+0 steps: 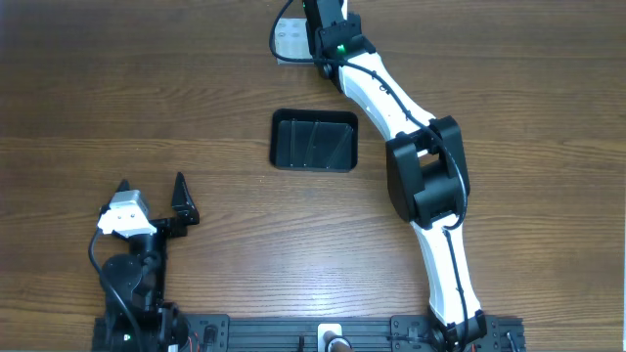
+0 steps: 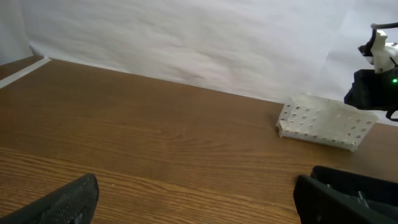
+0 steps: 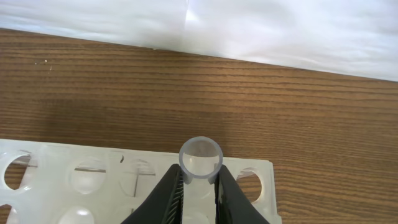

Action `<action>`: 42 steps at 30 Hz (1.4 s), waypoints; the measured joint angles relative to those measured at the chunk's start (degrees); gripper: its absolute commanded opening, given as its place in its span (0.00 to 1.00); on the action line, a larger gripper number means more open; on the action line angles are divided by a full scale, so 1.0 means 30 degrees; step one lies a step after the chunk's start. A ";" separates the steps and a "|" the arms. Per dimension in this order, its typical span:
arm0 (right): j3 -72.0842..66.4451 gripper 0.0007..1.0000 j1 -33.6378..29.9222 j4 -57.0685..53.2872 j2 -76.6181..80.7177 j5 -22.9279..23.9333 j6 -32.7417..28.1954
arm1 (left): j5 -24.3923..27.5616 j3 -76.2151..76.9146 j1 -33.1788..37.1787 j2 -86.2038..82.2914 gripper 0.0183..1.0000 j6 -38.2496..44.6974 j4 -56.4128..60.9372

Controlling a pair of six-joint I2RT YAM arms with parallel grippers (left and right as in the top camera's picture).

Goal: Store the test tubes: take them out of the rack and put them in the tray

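Pinches a clear test tube (image 3: 200, 155) between the two fingers of the right gripper (image 3: 199, 186), closed only as far as the tube's width. Looks straight down the tube's open mouth from the wrist, with the tube upright and the mouth just above the fingertips. Finds the white rack (image 3: 56, 162) directly under those fingertips, the tube over the row of holes along the rack's far edge, near one end. Cannot tell whether the tube's bottom sits in a hole or hangs free of it.

Places the black tray (image 1: 276, 147) behind that gripper, back along its arm toward the base, well apart from rack and tube. Hints at faint clear streaks inside the tray, too dim to tell as tubes.

Shows the left gripper (image 1: 152, 191) spread wide with nothing between its fingers, well above the wooden table (image 1: 98, 78) near its own base. Sets the tray well apart from it, and the rack farther off again, far ahead of its fingers.
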 measured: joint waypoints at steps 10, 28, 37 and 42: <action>0.0182 0.14 0.0022 -0.0321 0.0000 0.0000 0.0000 | 0.0000 0.0000 0.0000 0.0000 1.00 0.0000 0.0000; 0.3585 0.28 0.0146 -0.2623 0.0000 0.0000 0.0058 | 0.0000 0.0000 0.0000 0.0000 1.00 0.0000 0.0000; 0.3585 0.20 0.0146 -0.3184 0.0007 -0.0015 0.0073 | 0.0000 0.0000 0.0000 0.0000 1.00 0.0000 0.0007; 0.3585 0.28 0.0182 -0.3184 0.0007 -0.0015 0.0073 | 0.0000 0.0000 0.0000 0.0000 1.00 0.0000 0.0000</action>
